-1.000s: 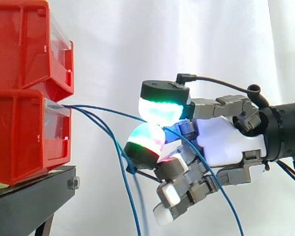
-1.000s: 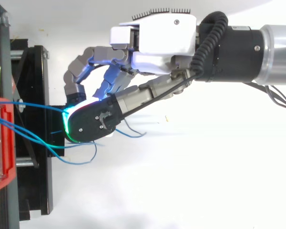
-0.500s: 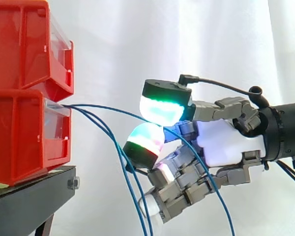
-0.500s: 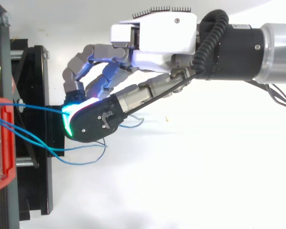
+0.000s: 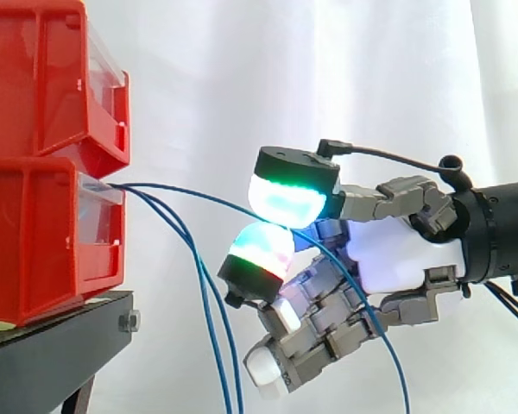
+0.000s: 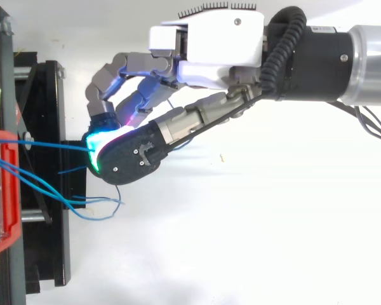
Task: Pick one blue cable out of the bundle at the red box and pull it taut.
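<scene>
Pinch made: my hand (image 5: 397, 259), at centre right of the side view, grasps a thin blue cable (image 6: 51, 145) between its glowing green-white fingertips (image 5: 289, 198). My other fingers are curled underneath and hold nothing.

From the pinch, the cable runs left to the mouth of the lower red plastic bin (image 5: 34, 233) at the left edge. It bows gently in the side view, so I judge it not yet taut. Its free tail drops toward the lower right.

The loose blue strands (image 5: 210, 332) of the bundle hang from the same bin to the bottom edge, apart from my pads. Beyond are the black stand (image 5: 60, 341) and the white curtain (image 5: 242, 78).

Step in hand: grasp done, pull pending. Next move: draw straight back toward the right edge with the pinch kept firm, and stop once the bow is gone. Risk is the cable slipping through the pads.
</scene>
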